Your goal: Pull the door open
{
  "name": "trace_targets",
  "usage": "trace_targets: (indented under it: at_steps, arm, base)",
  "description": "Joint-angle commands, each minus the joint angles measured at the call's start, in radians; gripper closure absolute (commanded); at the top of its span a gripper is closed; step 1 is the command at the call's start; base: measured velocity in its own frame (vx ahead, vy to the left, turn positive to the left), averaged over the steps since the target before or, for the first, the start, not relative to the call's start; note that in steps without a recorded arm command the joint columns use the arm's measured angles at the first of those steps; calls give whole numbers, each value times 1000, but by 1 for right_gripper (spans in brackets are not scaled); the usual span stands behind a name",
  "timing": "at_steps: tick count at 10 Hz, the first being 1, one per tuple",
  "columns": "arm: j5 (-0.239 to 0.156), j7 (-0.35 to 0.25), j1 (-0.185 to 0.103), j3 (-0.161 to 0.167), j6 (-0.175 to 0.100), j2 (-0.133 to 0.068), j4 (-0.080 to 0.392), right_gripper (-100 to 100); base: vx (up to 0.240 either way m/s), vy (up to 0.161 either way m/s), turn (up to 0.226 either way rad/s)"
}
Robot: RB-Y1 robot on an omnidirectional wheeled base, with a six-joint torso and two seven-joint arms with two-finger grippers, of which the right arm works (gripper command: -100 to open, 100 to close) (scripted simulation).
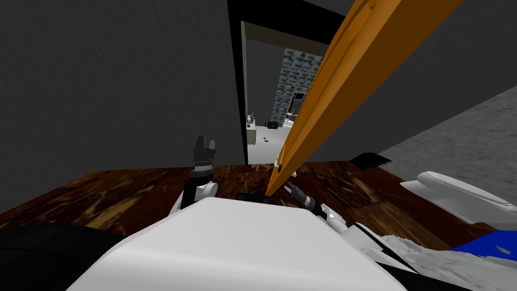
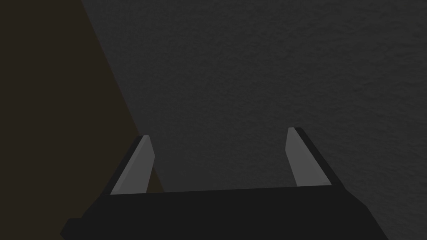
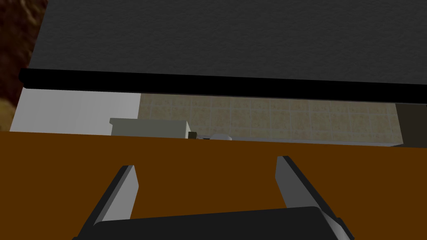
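Dark grey walls and a brown wood floor. A black-framed doorway stands just left of the door, with a lit room with a pale floor and a tiled wall seen through the gap. The left gripper is raised left of the door, near the frame and apart from the door. In its wrist view the 2 fingers are spread wide with nothing between them, facing the dark grey wall. The door is orange and partly swung open into the room. It is seen almost edge-on as a long slanted slab, its lower end just above the chest tip, with a small pale knob-like bit at its edge. The right arm reaches up to the door's lower end from its right side. The right gripper is open, its 2 fingers apart, holding nothing, with the door's orange-brown face right behind them; can't tell if they touch it. Past the door's edge in that view are beige tiling, a pale grey box and the black frame strip. Right of the door a small black flat thing lies on the floor. Further right are a white curved object and a blue patch.
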Motion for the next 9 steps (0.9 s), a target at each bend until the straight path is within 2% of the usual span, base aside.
trace_targets:
  at_steps: [1, 4, 6, 7, 9]
  arm:
    - [0, 0, 0, 0, 0, 0, 0, -100]
    - [0, 0, 0, 0, 0, 0, 0, -100]
    - [0, 7, -5, 2, 1, 2, 2, -100]
    - [12, 24, -30, 14, -2, 9, 8, -100]
    - [13, 24, -31, 15, -3, 9, 9, -100]
  base:
    - [4, 15, 15]
    - [1, 0, -3]
    - [63, 126, -83]
    - [10, 16, -24]
    - [-36, -83, 15]
